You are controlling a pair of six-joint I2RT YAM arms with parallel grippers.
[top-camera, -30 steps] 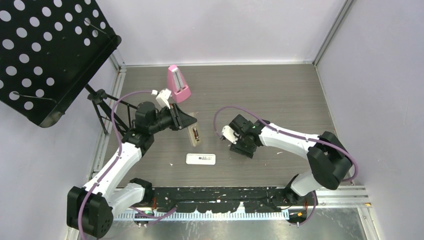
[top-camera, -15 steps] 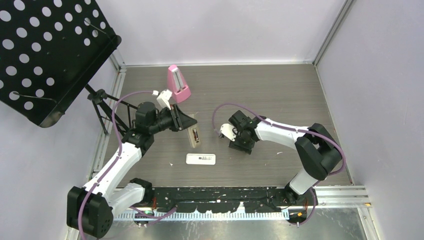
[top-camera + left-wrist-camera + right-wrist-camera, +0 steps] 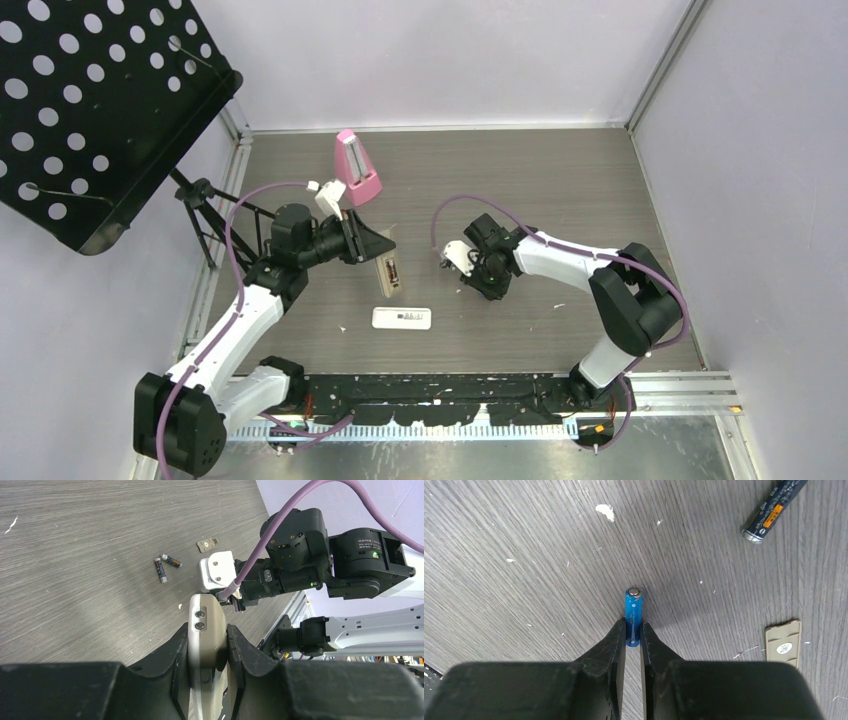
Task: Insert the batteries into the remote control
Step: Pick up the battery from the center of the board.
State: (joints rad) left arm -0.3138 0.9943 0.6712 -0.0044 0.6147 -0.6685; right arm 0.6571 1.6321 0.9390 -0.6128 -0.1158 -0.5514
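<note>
Blue battery nipped between right claw tips, most length protruding ahead.

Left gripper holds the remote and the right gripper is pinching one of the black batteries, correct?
Not quite. The right wrist view shows the right gripper pinching the blue battery. The left gripper does hold the remote.

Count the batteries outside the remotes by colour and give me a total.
Blue battery: 1, pinched in the right gripper
Dark batteries: 2, one and another lying close together on the table
Total: 3
</note>
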